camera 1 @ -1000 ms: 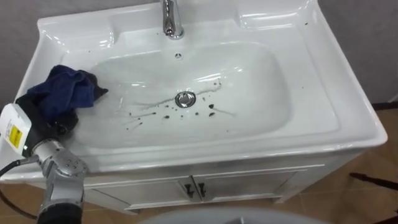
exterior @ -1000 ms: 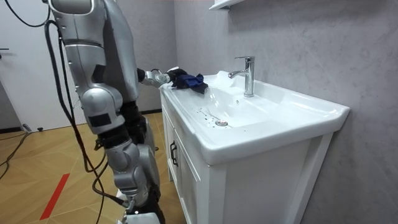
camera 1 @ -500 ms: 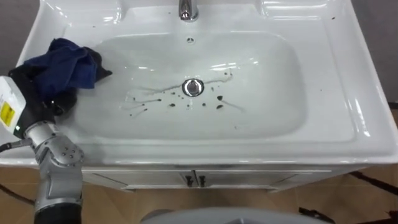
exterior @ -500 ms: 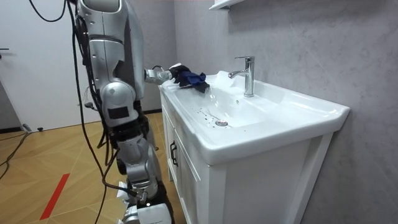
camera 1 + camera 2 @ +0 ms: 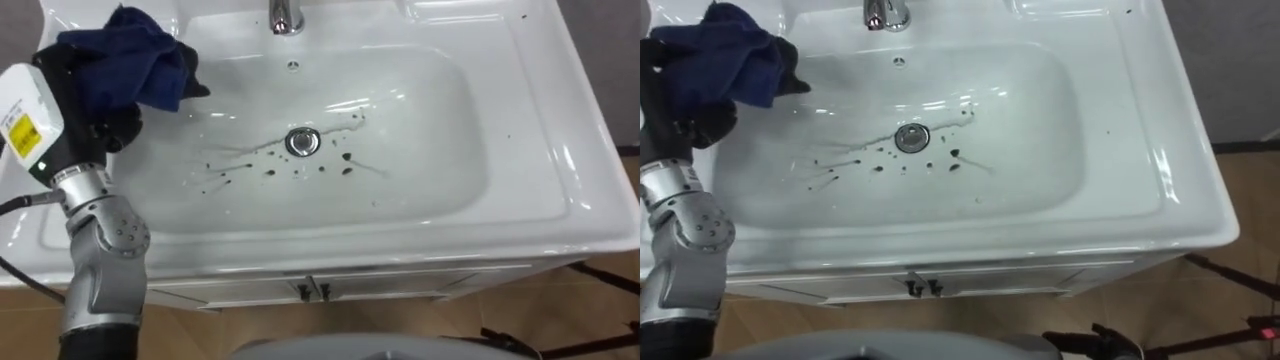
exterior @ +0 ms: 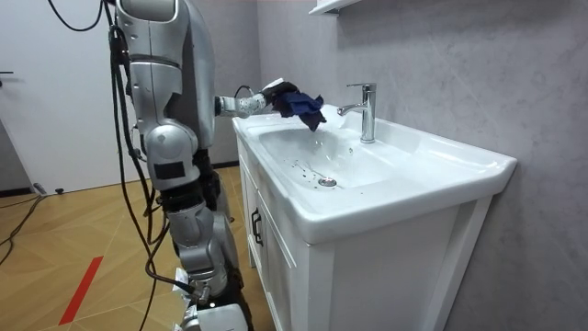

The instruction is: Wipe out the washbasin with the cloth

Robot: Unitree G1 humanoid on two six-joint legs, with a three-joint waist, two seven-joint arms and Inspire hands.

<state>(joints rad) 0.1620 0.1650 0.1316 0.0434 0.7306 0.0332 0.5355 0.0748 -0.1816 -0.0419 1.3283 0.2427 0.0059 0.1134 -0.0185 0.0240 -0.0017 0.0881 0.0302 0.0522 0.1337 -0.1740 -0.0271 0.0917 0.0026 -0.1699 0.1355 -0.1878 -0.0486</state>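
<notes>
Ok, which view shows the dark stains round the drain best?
The left eye view: looking straight down, it shows the dark stains spread around the drain. The right eye view matches it. In the room view, from the side, they are tiny specks.

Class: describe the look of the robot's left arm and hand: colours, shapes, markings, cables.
The left hand is black, with a white block carrying a yellow label at its back. Behind it come a ribbed silver wrist, a rounded joint and a grey metal forearm. A thin dark cable runs beside it.
</notes>
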